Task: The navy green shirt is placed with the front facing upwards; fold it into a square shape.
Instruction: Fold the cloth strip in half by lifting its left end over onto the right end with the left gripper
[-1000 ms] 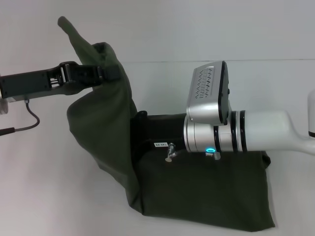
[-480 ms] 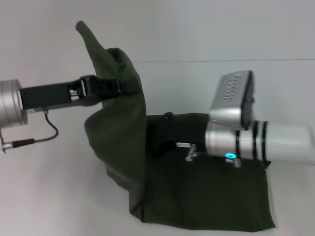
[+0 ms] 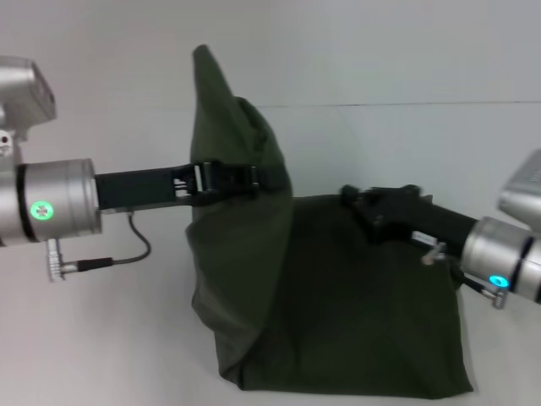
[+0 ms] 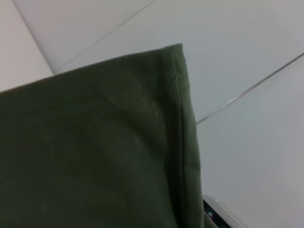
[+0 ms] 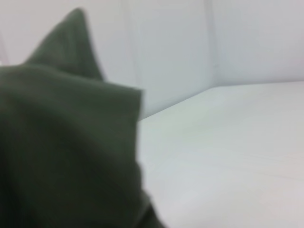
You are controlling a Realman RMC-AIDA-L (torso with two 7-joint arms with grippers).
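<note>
Left gripper [image 3: 254,179] is reaching in from the worktop's left side, its fingers clamped together on a raised fold of the navy green shirt [image 3: 338,321], holding that cloth up in a peaked drape above the surface. Most of the shirt is lying flat and doubled toward the worktop's [image 3: 101,338] near right corner, its lower hem close to the near edge. Right gripper [image 3: 359,203] is hanging low over the flat part by the shirt's far edge; whether its fingers are apart or together cannot be told.
</note>
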